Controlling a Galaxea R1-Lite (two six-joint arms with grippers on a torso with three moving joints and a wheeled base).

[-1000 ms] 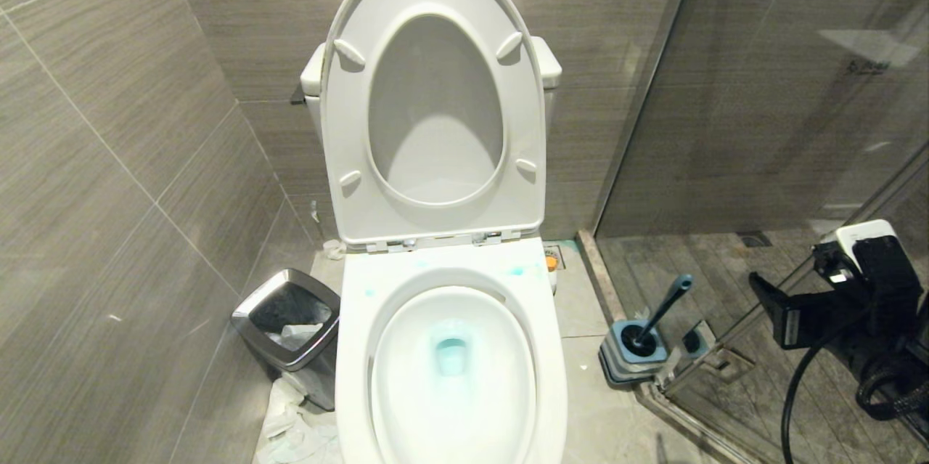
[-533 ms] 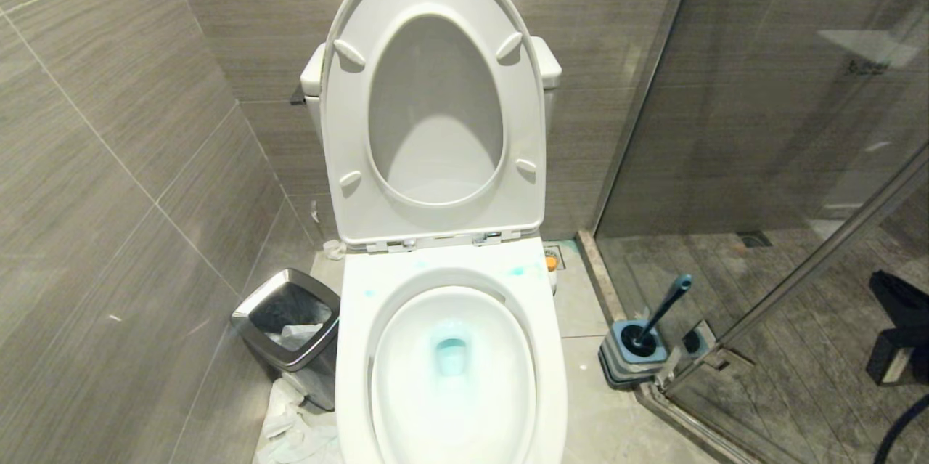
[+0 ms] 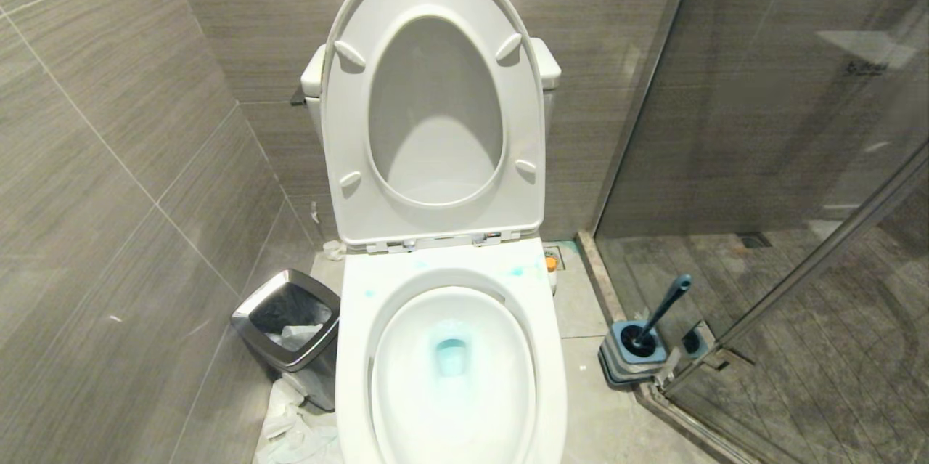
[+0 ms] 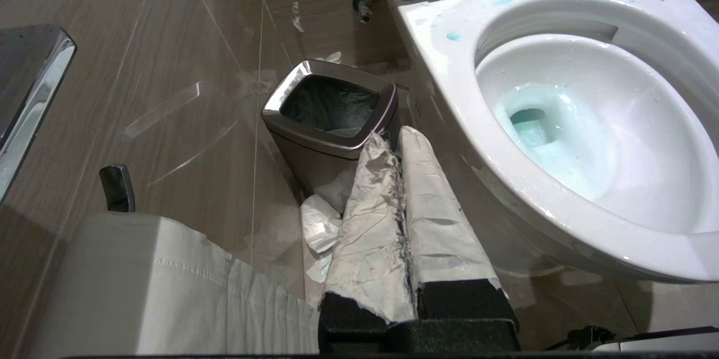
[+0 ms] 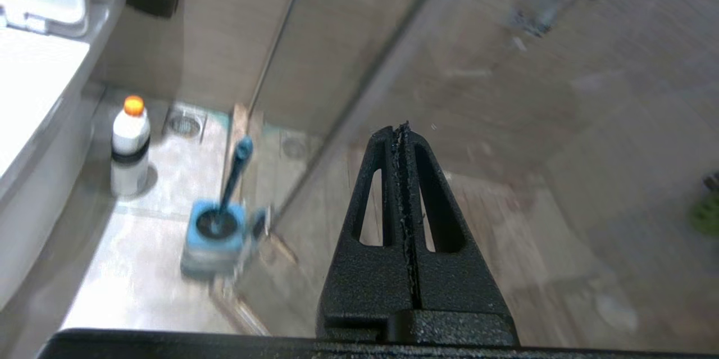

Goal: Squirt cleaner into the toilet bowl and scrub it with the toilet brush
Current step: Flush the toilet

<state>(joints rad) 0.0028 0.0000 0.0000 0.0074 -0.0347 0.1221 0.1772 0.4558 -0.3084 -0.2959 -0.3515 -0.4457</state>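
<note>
A small bathroom with grey-brown wall tiles, a pale tiled floor [image 3: 580,377] and a glass shower screen [image 3: 762,123] on the robot's right. The toilet bowl [image 3: 355,348] stands against the back wall with its white seat and lid [image 3: 341,159] tipped upright. Turquoise cleaner [image 3: 451,356] pools in the drain at the bottom of the basin, a pale blue tint spreads around it, and a few blue spots mark the flat rim near the hinges. The left wrist view shows the same blue water in the bowl [image 4: 449,95].

On the floor to the right of the bowl, at the foot of the glass screen, the toilet brush [image 3: 664,311] sits in its square blue and grey holder [image 3: 630,366], handle leaning up and to the right. In the right wrist view the brush [image 5: 235,176] stands in the holder [image 5: 213,249], and a white bottle [image 5: 129,148] with an orange cap stands on the floor beside the toilet base, near a floor drain.

To the left of the bowl, a steel-rimmed bin [image 3: 250,326] with a dark liner holds some crumpled paper; more white paper [image 3: 290,435] lies on the floor at its foot.

The left gripper [image 4: 400,140], fingers wrapped in white tape, is pressed together and empty, held back short of the bin and the bowl. The right gripper [image 5: 402,131] has its black fingers together with nothing between them, in front of the glass screen and well apart from the brush.
</note>
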